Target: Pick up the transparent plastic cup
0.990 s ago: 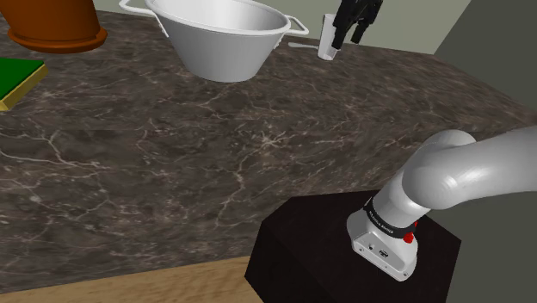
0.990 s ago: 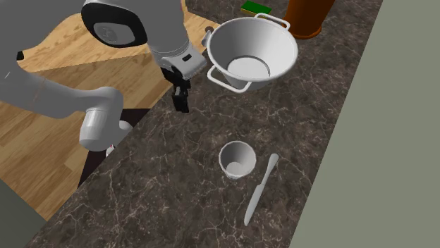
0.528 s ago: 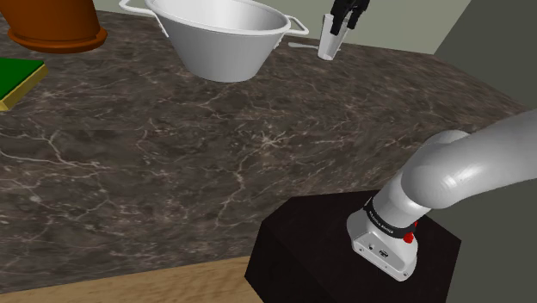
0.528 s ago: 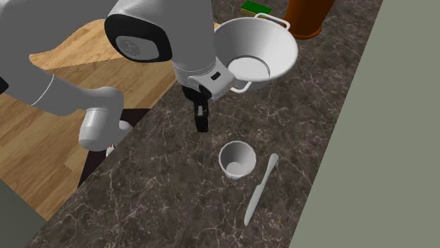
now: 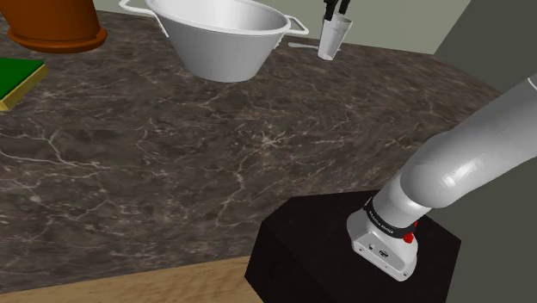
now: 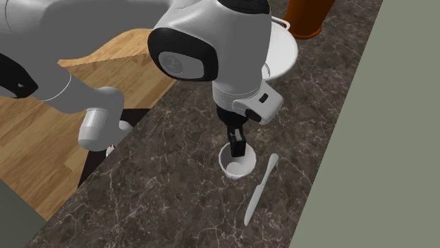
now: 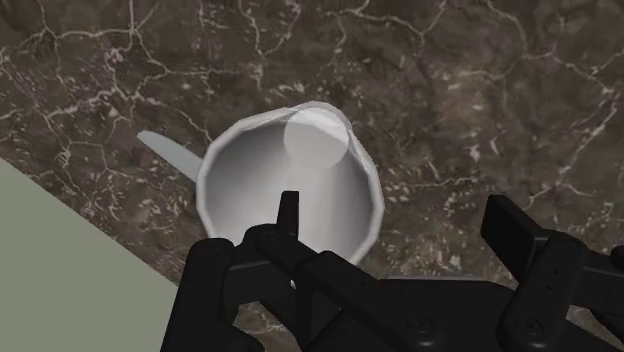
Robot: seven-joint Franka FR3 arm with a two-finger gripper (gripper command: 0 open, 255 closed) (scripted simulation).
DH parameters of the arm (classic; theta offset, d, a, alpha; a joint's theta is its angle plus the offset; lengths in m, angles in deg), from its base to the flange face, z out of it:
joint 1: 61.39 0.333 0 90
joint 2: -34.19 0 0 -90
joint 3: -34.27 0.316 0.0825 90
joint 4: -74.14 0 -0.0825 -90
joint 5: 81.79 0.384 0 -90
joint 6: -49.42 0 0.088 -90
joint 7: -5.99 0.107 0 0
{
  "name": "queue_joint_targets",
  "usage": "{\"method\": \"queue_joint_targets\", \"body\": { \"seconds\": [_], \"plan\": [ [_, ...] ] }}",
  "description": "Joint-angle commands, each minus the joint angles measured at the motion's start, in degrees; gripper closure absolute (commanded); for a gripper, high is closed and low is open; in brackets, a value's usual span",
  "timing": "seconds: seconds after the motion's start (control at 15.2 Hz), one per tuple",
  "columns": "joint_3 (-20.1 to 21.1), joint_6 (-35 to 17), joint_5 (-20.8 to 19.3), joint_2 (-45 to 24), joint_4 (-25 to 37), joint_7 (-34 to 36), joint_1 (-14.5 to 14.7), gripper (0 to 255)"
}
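The cup (image 6: pixel 235 168) is a pale, whitish tumbler standing upright on the dark marbled counter (image 6: pixel 176 190); in the shoulder view the cup (image 5: pixel 332 40) stands at the far edge by the wall. My black gripper (image 6: pixel 237 146) hangs right above its mouth, pointing down. In the wrist view the gripper (image 7: pixel 400 222) is open: one finger (image 7: pixel 288 212) is over the cup's (image 7: pixel 255 170) open mouth and the other finger (image 7: pixel 512 230) is outside its wall. Nothing is clasped. In the shoulder view the gripper (image 5: pixel 336 7) shows at the top edge over the cup.
A pale knife (image 6: pixel 261 189) lies just beside the cup, towards the wall. A large white two-handled bowl (image 5: pixel 225 39) stands close by, with a terracotta pot (image 5: pixel 52 21) and a green block (image 5: pixel 17 79) beyond. The black stand (image 5: pixel 344 254) sits at the counter's near edge.
The arm has swung across the counter from beside the bowl to directly over the cup. The cup and knife have not moved.
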Motion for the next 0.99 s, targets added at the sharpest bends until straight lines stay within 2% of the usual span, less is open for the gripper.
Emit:
{"method": "queue_joint_targets", "body": {
  "seconds": [0.0,0.53,0.59,0.92],
  "plan": [
    [-0.59,-0.69,-0.25,-1.24,0.68,-1.26,-0.28,0],
    [-0.69,-5.79,-0.54,-0.11,-5.59,-0.52,-0.37,0],
    [-0.71,-5.78,-0.55,-0.05,-5.63,-0.57,-0.39,255],
    [-0.72,-5.73,-0.54,-0.08,-5.55,-0.6,-0.39,255]
  ]
}}
